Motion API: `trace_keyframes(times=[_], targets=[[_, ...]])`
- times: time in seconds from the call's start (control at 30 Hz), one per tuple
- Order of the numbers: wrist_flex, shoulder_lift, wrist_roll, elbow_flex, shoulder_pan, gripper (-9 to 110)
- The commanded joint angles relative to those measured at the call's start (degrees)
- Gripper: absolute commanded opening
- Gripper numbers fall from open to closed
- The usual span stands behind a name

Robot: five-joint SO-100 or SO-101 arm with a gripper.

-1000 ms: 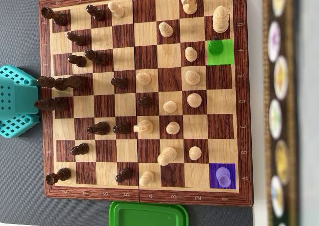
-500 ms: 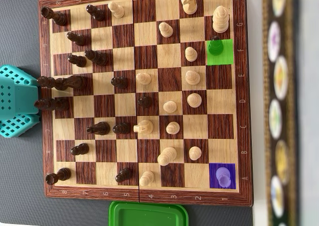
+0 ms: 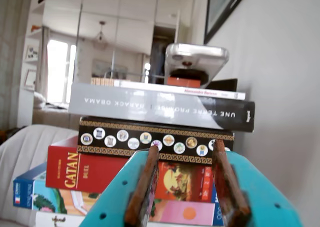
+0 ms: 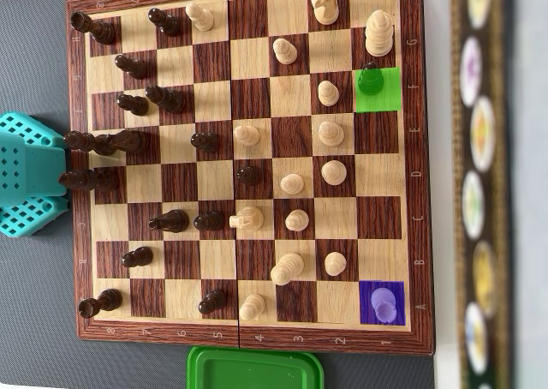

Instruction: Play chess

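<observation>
In the overhead view, a wooden chessboard (image 4: 416, 166) carries dark pieces mostly on its left half and light pieces mostly on its right half. One square near the top right is tinted green (image 4: 387, 98), and a green-looking piece (image 4: 370, 80) stands on it. A bottom-right square is tinted purple (image 4: 370, 291) and holds a purple-looking piece (image 4: 384, 305). My teal arm (image 4: 30, 173) sits just off the board's left edge. In the wrist view, my gripper (image 3: 185, 147) is open with nothing between its rust-coloured pads (image 3: 142, 187), and no board shows there.
A green plastic lid or box (image 4: 255, 368) lies against the board's bottom edge. A stack of books and game boxes (image 3: 160, 112) stands beyond the board's right side; its black box with round pictures (image 4: 475, 183) also shows in the overhead view. A grey mat (image 4: 34, 320) lies under the board.
</observation>
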Motion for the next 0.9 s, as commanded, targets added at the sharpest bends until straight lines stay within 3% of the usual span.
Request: trace_keyframes(times=[0.0,0.23,0.5,0.67,0.87], targets=[[17.4,-0.18,-0.26,-7.56,-2.81,16],[48.52,-0.18,0.26,-18.37,-5.36,16],[70.4,-0.53,0.0,-25.22,-5.19,16],[79.45,-0.53,0.44,-25.75,-7.21,16],[80.24,-0.97,2.72,-24.96,-11.16,16]])
